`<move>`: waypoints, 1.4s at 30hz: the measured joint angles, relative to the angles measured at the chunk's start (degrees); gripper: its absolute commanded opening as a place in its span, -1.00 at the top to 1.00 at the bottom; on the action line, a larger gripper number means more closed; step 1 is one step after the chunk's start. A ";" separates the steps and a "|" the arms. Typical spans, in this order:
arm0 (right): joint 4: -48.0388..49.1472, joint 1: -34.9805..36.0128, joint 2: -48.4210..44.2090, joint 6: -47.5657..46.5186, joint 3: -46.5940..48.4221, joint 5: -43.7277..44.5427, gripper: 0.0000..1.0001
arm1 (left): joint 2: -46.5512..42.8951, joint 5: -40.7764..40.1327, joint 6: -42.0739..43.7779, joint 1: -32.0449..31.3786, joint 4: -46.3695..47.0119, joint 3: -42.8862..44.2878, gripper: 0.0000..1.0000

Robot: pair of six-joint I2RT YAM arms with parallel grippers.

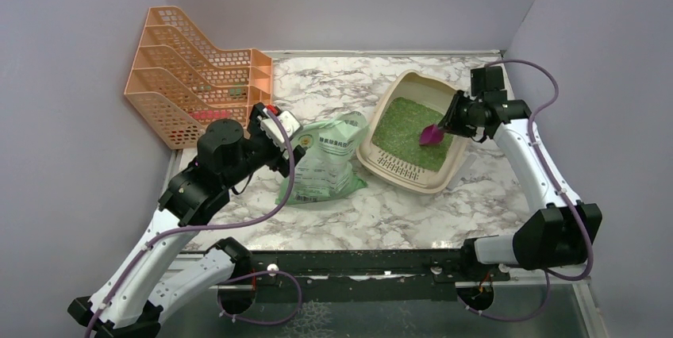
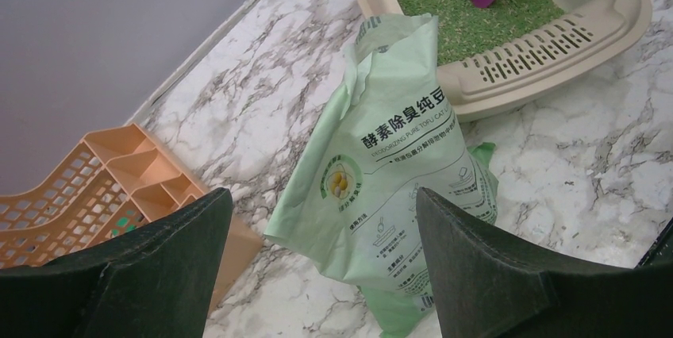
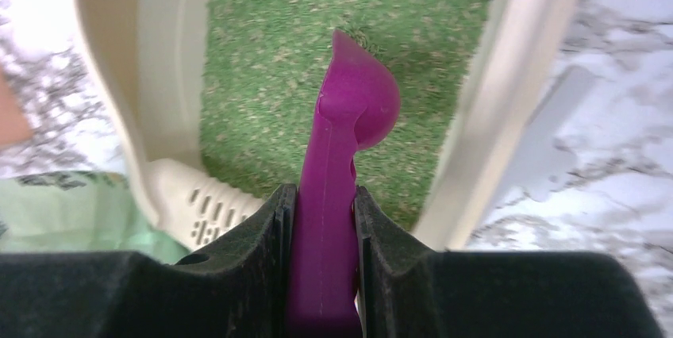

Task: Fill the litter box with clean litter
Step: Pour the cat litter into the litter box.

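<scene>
My right claw [image 1: 446,125] [image 3: 324,195] is clenched on the handle of the magenta plastic scoop [image 1: 431,133] [image 3: 349,116], with 1 pad pressed flat against each side of it. The scoop's bowl reaches out over the litter box [image 1: 401,170] [image 3: 484,116] near its right wall and is turned on edge. I cannot tell whether its tip touches the granules. The box sits at the far right of the marble desk [image 1: 333,84], its slotted lip at the near end. The clean litter [image 1: 401,128] [image 3: 270,52] already covers its floor as a bright green layer. My left claw [image 1: 287,141] [image 2: 321,195] is released, the 2 fingers spread wide with nothing between the pads. It hangs by the left edge of the green litter bag [image 1: 321,167] [image 2: 389,155]. From the wrist, the bag shows in the gap, slumped on the desk with its crumpled top just beside the box's slotted lip [image 2: 528,48]. Whether my fingers touch the bag I cannot tell. The orange mesh file rack [image 1: 190,76] [image 2: 95,171] stands at the far left, against the wall.
</scene>
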 measured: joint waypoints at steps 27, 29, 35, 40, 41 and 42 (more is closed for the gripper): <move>2.34 0.00 -19.50 6.69 -8.76 -2.05 0.99 | 1.49 0.28 -1.11 0.00 1.03 0.92 -0.72; 2.64 0.00 -21.35 7.82 -10.69 -2.67 0.99 | 2.84 0.28 -2.19 0.00 2.01 1.70 -0.72; 6.51 0.00 -24.06 10.73 -13.88 -3.72 0.99 | 5.84 0.76 -6.12 0.00 3.21 2.23 -0.74; 13.70 0.00 -32.15 14.91 -22.95 -8.59 0.99 | 6.73 1.46 -8.50 0.00 3.48 3.63 -0.81; 15.26 0.00 -33.44 16.02 -24.39 -10.05 0.99 | 6.82 1.55 -8.98 0.00 3.54 3.91 -0.82; 16.92 0.00 -34.47 17.20 -25.64 -11.72 0.99 | 6.97 1.62 -9.60 0.00 3.56 4.22 -0.82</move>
